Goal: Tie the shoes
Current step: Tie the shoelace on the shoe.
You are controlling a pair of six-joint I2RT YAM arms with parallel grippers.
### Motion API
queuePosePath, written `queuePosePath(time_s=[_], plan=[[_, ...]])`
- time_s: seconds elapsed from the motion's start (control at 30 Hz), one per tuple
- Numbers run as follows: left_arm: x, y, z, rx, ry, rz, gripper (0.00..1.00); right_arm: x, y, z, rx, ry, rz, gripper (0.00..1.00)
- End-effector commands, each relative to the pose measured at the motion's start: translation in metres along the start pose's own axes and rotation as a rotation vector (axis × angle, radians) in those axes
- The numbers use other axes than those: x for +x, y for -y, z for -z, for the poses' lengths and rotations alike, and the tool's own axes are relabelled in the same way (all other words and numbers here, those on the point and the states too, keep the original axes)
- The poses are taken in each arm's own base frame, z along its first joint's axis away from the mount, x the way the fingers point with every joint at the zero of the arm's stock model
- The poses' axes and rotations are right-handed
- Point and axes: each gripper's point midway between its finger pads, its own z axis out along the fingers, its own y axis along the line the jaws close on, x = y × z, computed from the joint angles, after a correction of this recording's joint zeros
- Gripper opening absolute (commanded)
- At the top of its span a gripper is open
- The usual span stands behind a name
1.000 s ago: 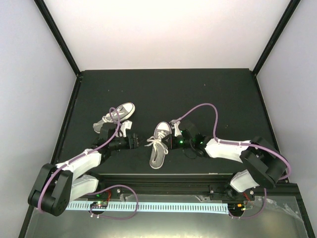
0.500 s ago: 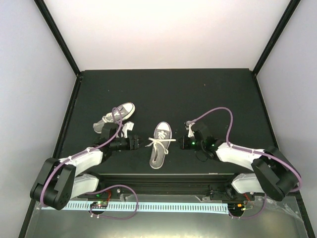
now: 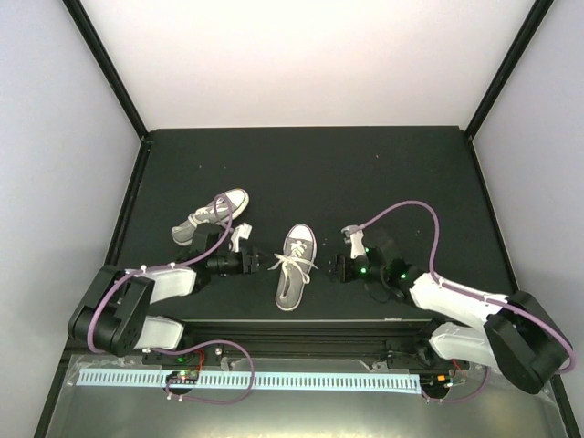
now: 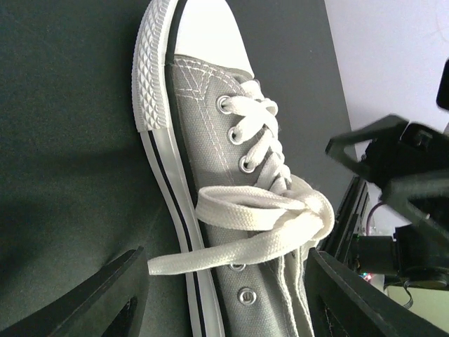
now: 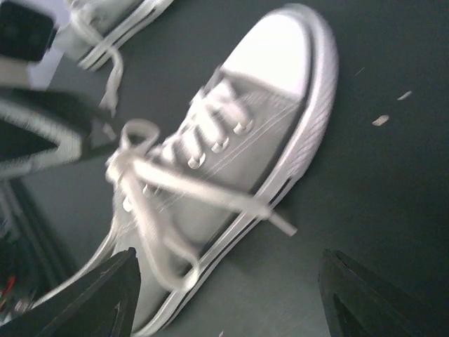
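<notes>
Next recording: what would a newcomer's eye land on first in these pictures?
A small grey canvas sneaker with a white toe cap sits near the front edge of the black table, its white laces splayed sideways from a knot. The left end effector and right end effector flank it, both open. A second matching grey sneaker lies farther back on the left.

Black table top (image 3: 365,173); white enclosure walls (image 3: 301,64); black corner posts (image 3: 105,64); white slotted strip (image 3: 301,379) along near edge.

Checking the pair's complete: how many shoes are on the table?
2: the center sneaker lies near the front edge; the left sneaker lies farther back, partly hidden.
</notes>
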Motion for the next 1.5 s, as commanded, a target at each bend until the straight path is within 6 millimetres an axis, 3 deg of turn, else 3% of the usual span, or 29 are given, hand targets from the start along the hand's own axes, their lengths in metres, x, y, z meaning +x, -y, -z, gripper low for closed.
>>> queuePosePath(time_s=[0.0, 0.17, 0.37, 0.7, 0.97, 1.27, 1.47], plan=[[-0.018, 0.021, -0.005, 0.079, 0.025, -0.063, 0.63, 0.027, -0.036, -0.002, -0.194, -0.081, 0.125, 0.74], [-0.019, 0.020, -0.011, 0.086, 0.019, -0.048, 0.63, 0.044, -0.044, -0.020, -0.215, -0.168, 0.153, 0.75], [-0.015, 0.012, -0.017, 0.075, 0.003, -0.024, 0.60, 0.049, -0.052, -0.036, -0.237, -0.197, 0.167, 0.73], [-0.017, 0.012, -0.022, 0.086, -0.001, -0.016, 0.56, 0.048, -0.052, -0.048, -0.235, -0.212, 0.167, 0.54], [-0.022, 0.017, -0.025, 0.113, 0.006, -0.015, 0.55, 0.052, -0.049, -0.054, -0.237, -0.224, 0.152, 0.45], [-0.020, 0.014, -0.029, 0.121, -0.006, 0.000, 0.41, 0.052, -0.049, -0.053, -0.236, -0.224, 0.157, 0.28], [-0.023, 0.017, -0.029, 0.127, 0.005, -0.004, 0.12, 0.053, -0.045, -0.050, -0.210, -0.227, 0.155, 0.07]])
